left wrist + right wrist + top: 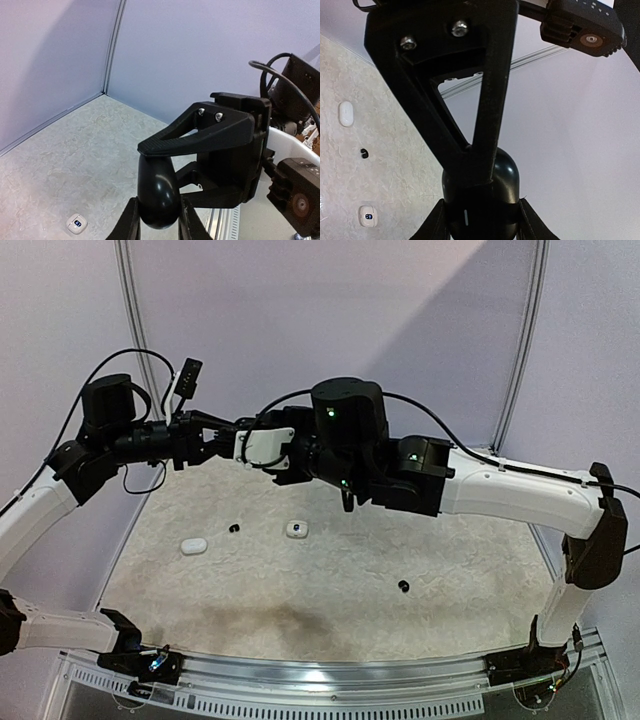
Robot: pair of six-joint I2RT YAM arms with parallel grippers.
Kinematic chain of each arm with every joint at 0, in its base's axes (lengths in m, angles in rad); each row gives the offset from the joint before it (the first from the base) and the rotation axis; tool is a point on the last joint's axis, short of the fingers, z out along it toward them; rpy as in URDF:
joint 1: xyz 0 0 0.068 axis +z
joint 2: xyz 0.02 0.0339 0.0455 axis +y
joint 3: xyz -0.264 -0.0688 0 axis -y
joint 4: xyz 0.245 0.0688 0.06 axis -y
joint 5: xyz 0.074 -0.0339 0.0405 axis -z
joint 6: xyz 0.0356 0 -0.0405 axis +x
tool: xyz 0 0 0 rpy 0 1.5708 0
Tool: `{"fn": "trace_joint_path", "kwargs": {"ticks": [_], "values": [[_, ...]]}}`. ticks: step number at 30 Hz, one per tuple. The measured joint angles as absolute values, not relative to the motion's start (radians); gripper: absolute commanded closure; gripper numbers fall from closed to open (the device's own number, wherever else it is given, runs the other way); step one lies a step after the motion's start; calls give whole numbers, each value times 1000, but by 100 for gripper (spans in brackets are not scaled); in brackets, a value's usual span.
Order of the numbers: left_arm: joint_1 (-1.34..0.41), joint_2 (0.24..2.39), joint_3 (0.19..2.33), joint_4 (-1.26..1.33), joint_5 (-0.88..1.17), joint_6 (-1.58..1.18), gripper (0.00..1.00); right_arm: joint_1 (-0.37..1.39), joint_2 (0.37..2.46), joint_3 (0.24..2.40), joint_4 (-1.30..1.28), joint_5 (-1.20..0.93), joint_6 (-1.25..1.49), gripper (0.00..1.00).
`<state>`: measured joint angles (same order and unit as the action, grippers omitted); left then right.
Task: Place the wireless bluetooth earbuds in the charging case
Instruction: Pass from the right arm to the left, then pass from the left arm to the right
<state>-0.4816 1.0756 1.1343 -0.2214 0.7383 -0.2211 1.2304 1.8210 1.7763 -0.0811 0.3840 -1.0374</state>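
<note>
The top camera looks steeply down from high at the near edge across the whole table [330,580]. Each wrist camera sits tight against a black case [157,195], peering past it to the table; all three seemingly share one open white case [295,529].

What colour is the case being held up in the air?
The case is glossy black; clearest in the left wrist view.
</note>
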Motion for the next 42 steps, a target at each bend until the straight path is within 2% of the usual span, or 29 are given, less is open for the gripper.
{"fn": "trace_joint_path", "kwargs": {"ticks": [2, 3, 5, 8, 9, 10, 13, 16, 23, 29, 37, 42], "values": [[-482, 1076, 1134, -221, 749, -220, 100, 1230, 1821, 1779, -88, 384, -1033, 73], [-482, 1076, 1134, -221, 751, -220, 100, 1230, 1822, 1782, -91, 384, -1029, 64], [-482, 1074, 1132, -215, 756, -221, 100, 1231, 1822, 1792, -106, 384, -1015, 36], [-481, 1065, 1122, -201, 769, -199, 100, 1230, 1823, 1814, -136, 375, -959, 9], [-481, 1060, 1116, -200, 775, -184, 100, 1227, 1823, 1827, -157, 364, -931, 2], [-481, 1054, 1111, -201, 779, -165, 100, 1220, 1823, 1850, -189, 344, -900, 1], [-481, 1040, 1102, -208, 794, -89, 100, 1195, 1820, 1906, -278, 230, -769, 1], [-481, 1016, 1093, -242, 827, 44, 100, 1122, 1800, 1927, -383, -1, -605, 4], [-481, 1005, 1090, -291, 876, 216, 100, 992, 1795, 1943, -527, -399, -311, 22], [-482, 1004, 1081, -318, 893, 259, 100, 1006, 1812, 1967, -540, -540, -233, 42], [-482, 997, 1069, -317, 894, 260, 100, 1008, 1891, 2047, -552, -617, -169, 59], [-483, 995, 1065, -311, 898, 252, 100, 1008, 1921, 2058, -572, -621, -159, 73]]}}
